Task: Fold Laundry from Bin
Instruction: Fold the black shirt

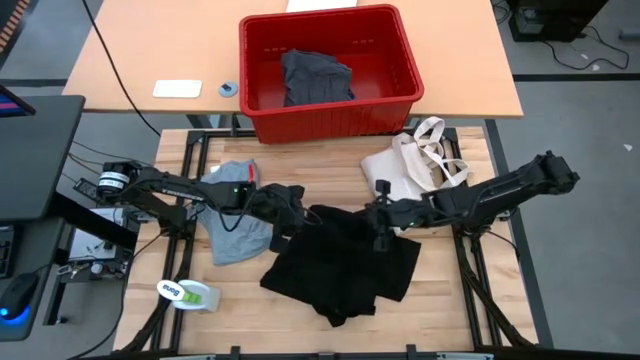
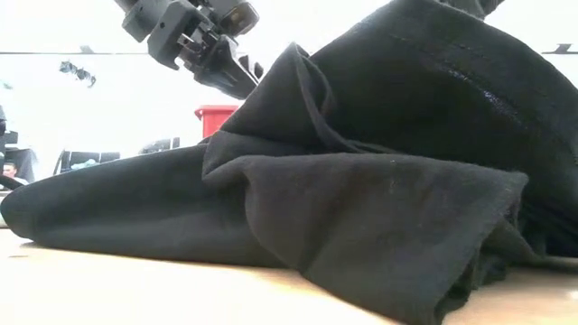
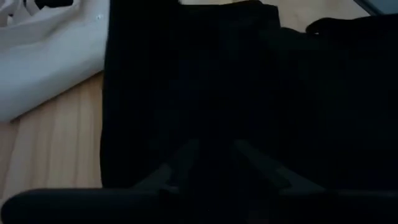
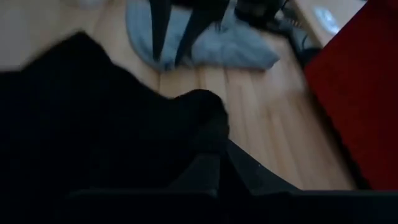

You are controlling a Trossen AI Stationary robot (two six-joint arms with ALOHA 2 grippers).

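A slatted wooden table [image 1: 440, 290] fills the lower half of the high view, with a tan desk [image 1: 180, 50] above it. On that desk stands the red bin [image 1: 330, 70], holding a dark grey garment [image 1: 316, 77]. The large black garment [image 1: 345, 262] lies crumpled at the table's centre; the light grey T-shirt [image 1: 232, 222] lies just left of it, and a cream tote bag [image 1: 415, 165] sits at upper right. A white and green object [image 1: 190, 294] rests near the lower left edge.

In the low view the black cloth blocks nearly everything; only a strip of the bin and a bright room show behind it. Both wrist views are mostly dark fabric.

The left gripper [image 1: 292, 217] reaches in from the left, low over the black garment's upper left edge, its fingers [image 3: 180, 163] partly apart with nothing held between them. The right gripper [image 1: 380, 222] reaches in from the right and is clamped on a raised fold of the same garment.
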